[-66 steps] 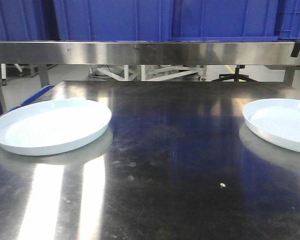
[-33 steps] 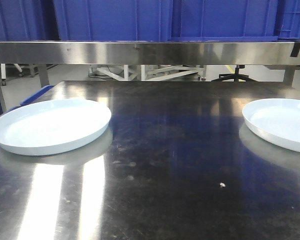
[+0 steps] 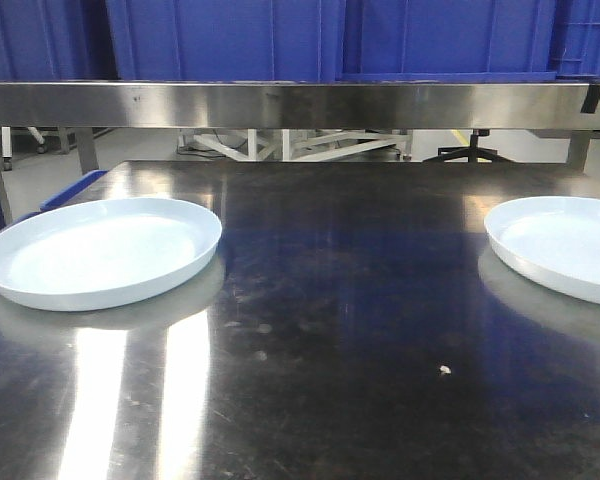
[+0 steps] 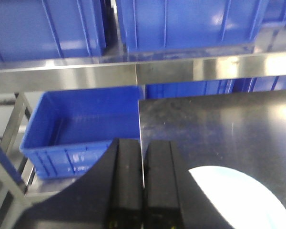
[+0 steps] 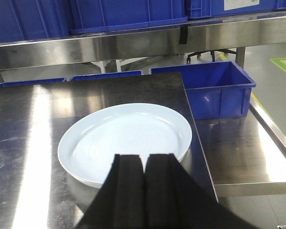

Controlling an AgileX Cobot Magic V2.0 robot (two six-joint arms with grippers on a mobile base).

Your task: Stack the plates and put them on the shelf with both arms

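Observation:
Two pale bluish-white plates lie on the steel table. The left plate (image 3: 100, 250) sits at the table's left edge and shows in the left wrist view (image 4: 248, 195) at lower right. The right plate (image 3: 565, 245) is cut off by the frame's right side; it fills the middle of the right wrist view (image 5: 126, 138). My left gripper (image 4: 143, 143) is shut and empty, above the table's left edge, left of its plate. My right gripper (image 5: 144, 160) is shut and empty, short of the near rim of the right plate. Neither arm shows in the front view.
A steel shelf (image 3: 300, 103) spans the back above the table, carrying blue crates (image 3: 320, 40). A blue bin (image 4: 81, 124) stands lower, left of the table. Another blue bin (image 5: 219, 90) stands on a lower steel surface to the right.

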